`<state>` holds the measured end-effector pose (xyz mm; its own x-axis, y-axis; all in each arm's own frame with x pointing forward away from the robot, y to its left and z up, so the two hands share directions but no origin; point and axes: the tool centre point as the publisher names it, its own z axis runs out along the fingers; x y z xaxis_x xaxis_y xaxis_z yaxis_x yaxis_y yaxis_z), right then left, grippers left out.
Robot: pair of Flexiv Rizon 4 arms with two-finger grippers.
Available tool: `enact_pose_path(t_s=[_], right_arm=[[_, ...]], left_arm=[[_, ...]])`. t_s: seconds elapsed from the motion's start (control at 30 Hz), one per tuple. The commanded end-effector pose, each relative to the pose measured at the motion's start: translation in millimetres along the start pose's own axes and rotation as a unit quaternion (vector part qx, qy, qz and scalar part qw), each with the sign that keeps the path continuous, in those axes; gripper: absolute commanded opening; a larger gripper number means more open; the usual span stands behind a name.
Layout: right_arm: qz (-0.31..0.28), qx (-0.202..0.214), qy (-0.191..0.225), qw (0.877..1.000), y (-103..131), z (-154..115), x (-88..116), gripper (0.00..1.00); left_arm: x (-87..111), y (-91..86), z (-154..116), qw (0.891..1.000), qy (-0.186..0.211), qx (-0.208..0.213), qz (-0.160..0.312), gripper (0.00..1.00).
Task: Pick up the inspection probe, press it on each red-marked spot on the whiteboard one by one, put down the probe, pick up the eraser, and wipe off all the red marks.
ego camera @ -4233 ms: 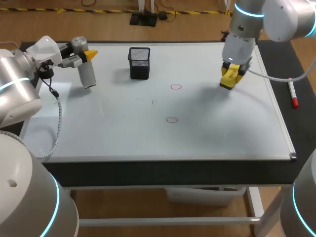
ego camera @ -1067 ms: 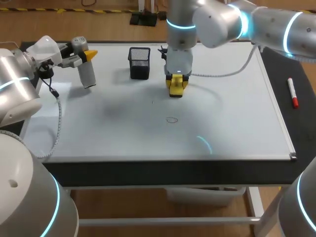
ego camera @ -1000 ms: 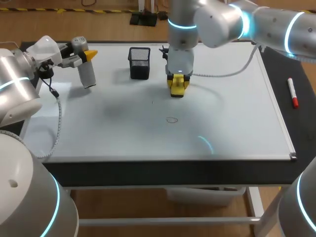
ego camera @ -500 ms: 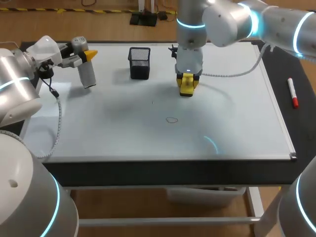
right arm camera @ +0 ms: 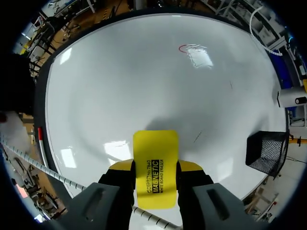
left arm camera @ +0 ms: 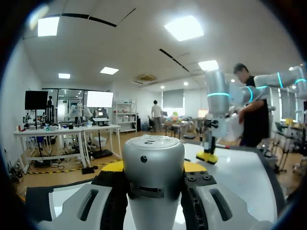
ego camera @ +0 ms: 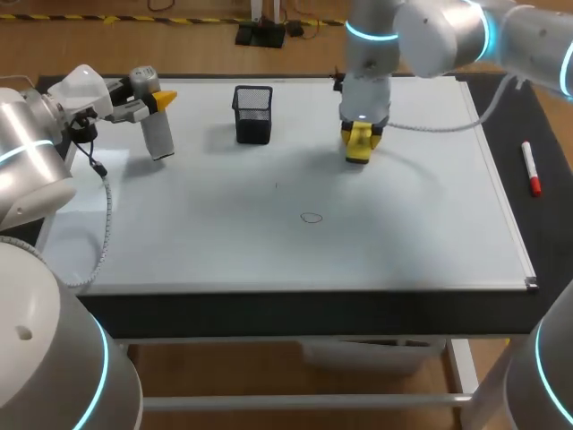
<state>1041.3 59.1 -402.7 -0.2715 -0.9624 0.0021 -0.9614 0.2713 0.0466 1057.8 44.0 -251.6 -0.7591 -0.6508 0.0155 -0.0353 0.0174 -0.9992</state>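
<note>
The whiteboard (ego camera: 215, 246) covers the table, and one small red ring (ego camera: 311, 217) shows near its middle. My right gripper (ego camera: 359, 141) is shut on the yellow eraser (ego camera: 358, 149), which is held a little above the board at the back, right of centre. In the right wrist view the eraser (right arm camera: 154, 167) sits between the fingers, with the red ring (right arm camera: 188, 48) far ahead. My left gripper (ego camera: 154, 106) is shut on the silver inspection probe (ego camera: 158, 133) and holds it above the board's back left corner. The probe (left arm camera: 153, 177) stands at the lower middle of the left wrist view.
A black mesh pen cup (ego camera: 253, 114) stands at the back of the board, between the two grippers. A red marker (ego camera: 532, 170) lies on the dark table beyond the board's right edge.
My right arm has moved the eraser to the right along the back of the board. No red mark shows where it passed. The left arm and probe have stayed put.
</note>
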Motion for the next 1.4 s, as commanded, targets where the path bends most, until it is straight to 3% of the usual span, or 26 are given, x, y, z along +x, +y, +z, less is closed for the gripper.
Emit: enact_pose_path(t_s=[0.03,0.6,1.13,1.4], right_arm=[[0.007,0.007,-0.003,1.000,-1.2,-12.6,16.3,0.00],[0.101,0.018,-0.004,0.995,-32.1,-22.8,83.6,0.00],[0.177,0.015,-0.014,0.984,-47.5,-22.5,140.2,0.00],[0.208,0.012,-0.014,0.978,-51.0,-22.3,153.8,0.00]], left_arm=[[-0.1,-0.4,0.9,1.000,-0.001,0.001,0.001,0.00],[-0.1,-0.4,0.9,1.000,-0.001,0.001,0.001,0.00],[-0.1,-0.4,0.9,1.000,-0.001,0.001,0.001,0.00],[-0.1,-0.4,0.9,1.000,-0.001,0.001,0.001,0.00]])
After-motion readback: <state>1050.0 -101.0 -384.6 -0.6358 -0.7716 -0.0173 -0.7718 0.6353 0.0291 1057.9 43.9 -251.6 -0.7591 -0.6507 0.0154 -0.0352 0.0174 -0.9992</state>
